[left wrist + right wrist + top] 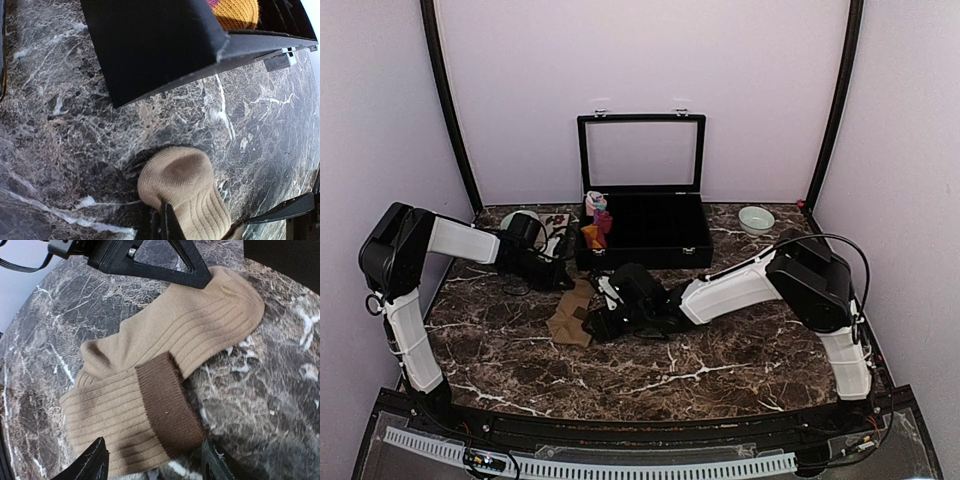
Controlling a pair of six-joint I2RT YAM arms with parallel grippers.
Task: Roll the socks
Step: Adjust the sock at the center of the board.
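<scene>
The tan socks [165,350] lie flat on the marble, their dark brown cuff [170,400] folded over the leg. In the top view the tan socks [570,315] sit left of centre. My right gripper [155,465] is open, one finger on each side of the cuff end, low over it. My left gripper [167,225] is shut, its tips pressing on the socks' toe end [182,185]. From above, the left gripper [565,275] and the right gripper [595,325] stand at opposite ends of the socks. A red and orange sock bundle [597,228] sits in the box's left corner, its orange end [235,12] showing.
An open black compartment box [650,250] with a raised lid stands just behind the socks, its front wall [160,50] near my left gripper. A pale green bowl [756,218] sits at the back right, another bowl [515,222] at the back left.
</scene>
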